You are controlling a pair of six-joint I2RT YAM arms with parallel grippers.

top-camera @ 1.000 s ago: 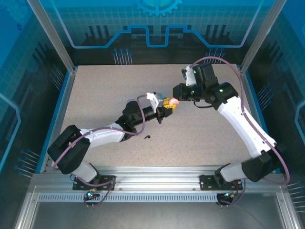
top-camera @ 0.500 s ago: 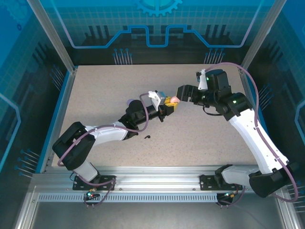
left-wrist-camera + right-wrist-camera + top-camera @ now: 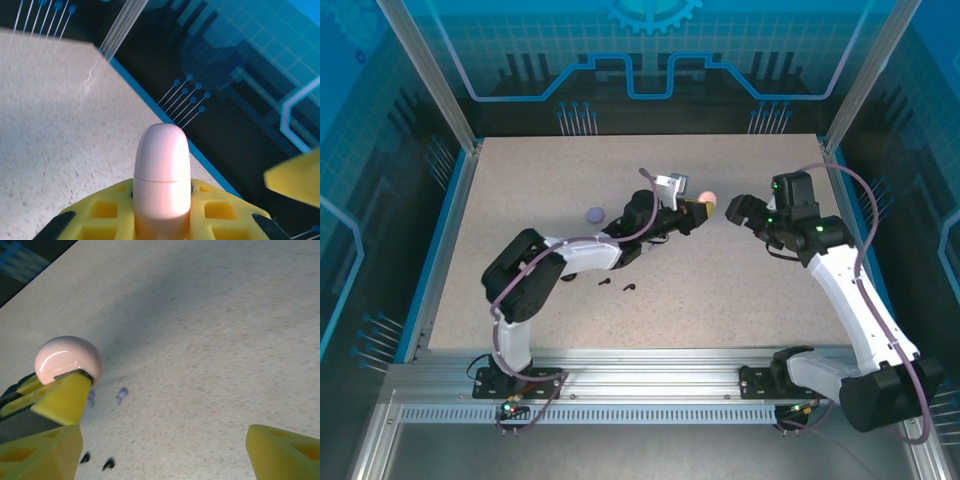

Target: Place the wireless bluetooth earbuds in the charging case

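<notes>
**Two grippers at the pink case: one clamped, one apart**

The left gripper [image 3: 698, 208] is clamped on the pink case [image 3: 706, 198], holding it above the table [image 3: 520, 180] at 2 o'clock from the table's middle. In the left wrist view the case stands up from the yellow fingers [image 3: 210, 210] with its lid seam shut. The right gripper [image 3: 738, 208] sits at 3 o'clock of the case, jaws wide apart and touching nothing, with a small gap between it and the case.

Two black earbuds [image 3: 629, 288] lie near each other at 7 o'clock, well apart from the near edge. Two lilac earbuds [image 3: 121, 395] lie on the table just beside the case in the right wrist view. The lilac case [image 3: 595, 214] rests at 10 o'clock. Bare tabletop runs to the far edge at 12 o'clock.
</notes>
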